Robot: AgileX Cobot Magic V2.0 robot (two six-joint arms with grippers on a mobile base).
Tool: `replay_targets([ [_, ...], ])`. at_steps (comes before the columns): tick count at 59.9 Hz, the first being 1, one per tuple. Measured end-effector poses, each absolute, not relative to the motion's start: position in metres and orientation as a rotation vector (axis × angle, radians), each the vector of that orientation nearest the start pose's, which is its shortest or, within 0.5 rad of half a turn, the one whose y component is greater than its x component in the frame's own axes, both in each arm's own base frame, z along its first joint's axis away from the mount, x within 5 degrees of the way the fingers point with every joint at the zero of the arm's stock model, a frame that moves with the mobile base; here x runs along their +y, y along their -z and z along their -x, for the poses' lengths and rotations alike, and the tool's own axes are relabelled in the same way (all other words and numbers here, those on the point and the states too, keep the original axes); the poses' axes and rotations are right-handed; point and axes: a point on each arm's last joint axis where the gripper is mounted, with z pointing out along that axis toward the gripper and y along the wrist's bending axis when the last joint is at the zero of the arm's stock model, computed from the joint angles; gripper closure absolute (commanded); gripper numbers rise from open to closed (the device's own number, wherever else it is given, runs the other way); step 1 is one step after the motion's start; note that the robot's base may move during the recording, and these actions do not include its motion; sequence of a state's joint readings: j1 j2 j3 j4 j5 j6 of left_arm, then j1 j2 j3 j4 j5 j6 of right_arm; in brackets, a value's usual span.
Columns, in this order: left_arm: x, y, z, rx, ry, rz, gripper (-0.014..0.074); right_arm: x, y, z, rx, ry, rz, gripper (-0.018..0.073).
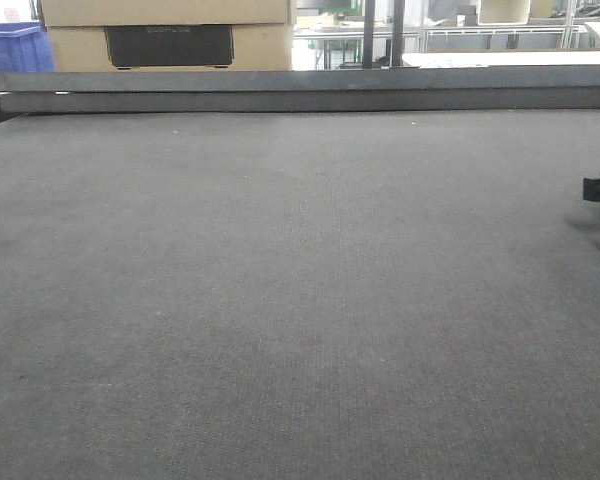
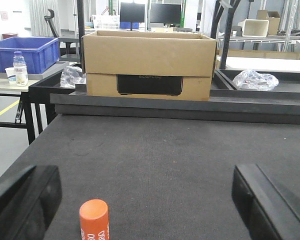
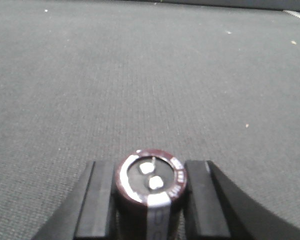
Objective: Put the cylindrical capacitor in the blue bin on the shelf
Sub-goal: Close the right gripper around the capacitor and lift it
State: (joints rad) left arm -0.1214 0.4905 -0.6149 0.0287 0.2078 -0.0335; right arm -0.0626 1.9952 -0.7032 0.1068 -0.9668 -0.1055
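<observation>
Cylindrical capacitor (image 3: 151, 192), upright, clamped in right gripper (image 3: 150, 201)

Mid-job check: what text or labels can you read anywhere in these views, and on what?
"ECOFLOW", faint, on the black panel of the cardboard box.
White print on the orange cylinder: cut off, unclear.
Print on the cylindrical capacitor: too blurred.
Label on the bottle: too small.

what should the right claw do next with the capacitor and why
Probably a short straight lift. The right claw looks closed on the capacitor, fingers flush on both sides, and it stands upright with its terminals up. The mat ahead looks bare, so rising should hit nothing.
</observation>
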Motion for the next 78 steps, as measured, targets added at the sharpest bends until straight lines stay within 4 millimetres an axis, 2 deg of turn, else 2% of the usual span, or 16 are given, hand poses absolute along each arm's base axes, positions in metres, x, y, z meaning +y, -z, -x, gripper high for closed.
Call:
replay_targets([
  [7,-0.012,-0.364,-0.1,1.567,0.095,-0.086,-0.0005,-0.03,-0.117,-0.349,1.812,0.155,-0.077,0.0658],
  [17,-0.012,-0.363,-0.1,1.581,0.094,-0.087,-0.0005,-0.029,-0.128,-0.348,1.807,0.151,-0.078,0.0682],
  [24,-0.012,-0.359,-0.1,1.621,0.092,-0.088,-0.0005,-0.029,-0.159,-0.346,1.735,0.147,-0.08,0.0682],
  [32,-0.012,-0.341,-0.104,1.668,0.08,-0.098,-0.0005,-0.028,-0.22,-0.333,1.59,0.14,-0.083,0.0682],
  [36,-0.013,-0.324,-0.109,1.691,0.074,-0.106,-0.0005,-0.027,-0.25,-0.321,1.531,0.135,-0.083,0.0682],
  [41,-0.014,-0.299,-0.118,1.718,0.073,-0.114,-0.0005,-0.026,-0.278,-0.306,1.491,0.126,-0.083,0.0682],
  [48,-0.016,-0.269,-0.13,1.713,0.082,-0.121,-0.0005,-0.023,-0.306,-0.285,1.477,0.113,-0.081,0.0682],
  [54,-0.018,-0.248,-0.145,1.715,0.112,-0.081,-0.0005,-0.022,-0.32,-0.27,1.499,0.101,-0.078,0.0682],
  [62,-0.018,-0.232,-0.174,1.711,0.135,0.017,-0.0005,-0.02,-0.331,-0.256,1.516,0.091,-0.075,0.0682],
  [78,-0.022,-0.193,-0.244,1.803,0.1,0.069,-0.0005,-0.019,-0.34,-0.245,1.515,0.086,-0.072,0.0682],
])
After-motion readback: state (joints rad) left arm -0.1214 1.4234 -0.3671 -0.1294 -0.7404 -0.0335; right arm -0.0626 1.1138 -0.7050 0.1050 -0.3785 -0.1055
